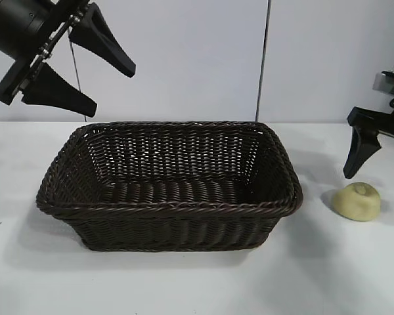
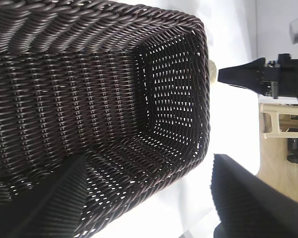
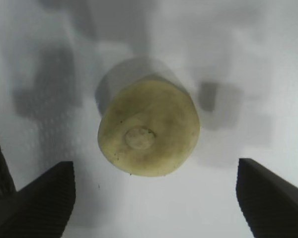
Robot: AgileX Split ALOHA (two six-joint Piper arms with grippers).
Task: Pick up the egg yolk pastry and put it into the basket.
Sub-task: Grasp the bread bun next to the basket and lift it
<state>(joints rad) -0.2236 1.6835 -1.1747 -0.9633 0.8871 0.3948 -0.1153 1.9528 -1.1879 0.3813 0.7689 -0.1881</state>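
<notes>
A dark brown woven wicker basket point(image 1: 169, 186) with sloping sides and a braided rim is seen in the middle of the white tabletop point(image 1: 184, 282). Nothing is seen inside it. The egg yolk pastry point(image 1: 356, 201), a small pale yellow dome with a dimple on top, is seen resting on the tabletop to the right of the basket, near its right end but apart from it.

The right end effector point(image 3: 154, 198) is positioned above the pastry, pointing steeply downward. Its jaws are spread wide, wider than the pastry, and nothing is held between them. In the right wrist view the pastry point(image 3: 149, 128) is framed between the two dark fingertips point(image 3: 44, 198), with clear tabletop on either side, so no contact is made. In the exterior view only one finger of this end effector is shown in full, just above and beside the pastry, at the right edge.

The left end effector point(image 1: 105, 82) is held in the air above the basket's far left corner, tilted downward toward the basket interior. Its jaws are also parted widely and are empty. In the left wrist view the basket point(image 2: 114, 99) fills most of the frame.
</notes>
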